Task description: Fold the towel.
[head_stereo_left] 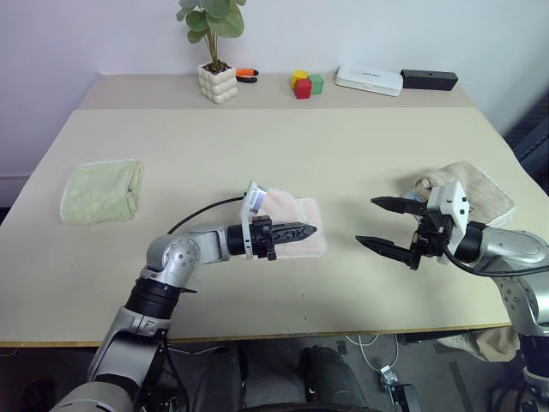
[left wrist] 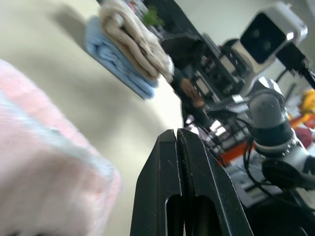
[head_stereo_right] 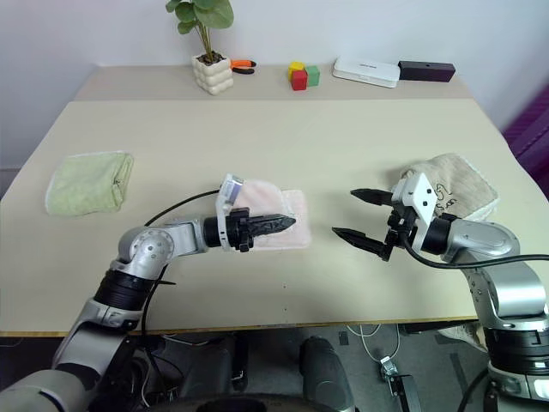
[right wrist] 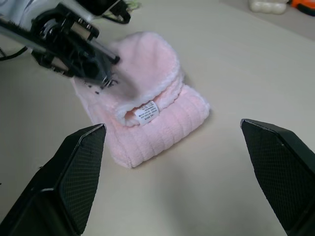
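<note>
Pink towel lies folded mid-table — left gripper closed over it, right gripper spread wide beside it.

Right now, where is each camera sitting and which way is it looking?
Head views: high, looking down over the table; both arms show.
Left wrist view: low along the shut left end effector, facing the right arm and beige towel.
Right wrist view: between the open right end effector's fingers, facing the pink towel.
Shared: the pink towel, in every view.
</note>
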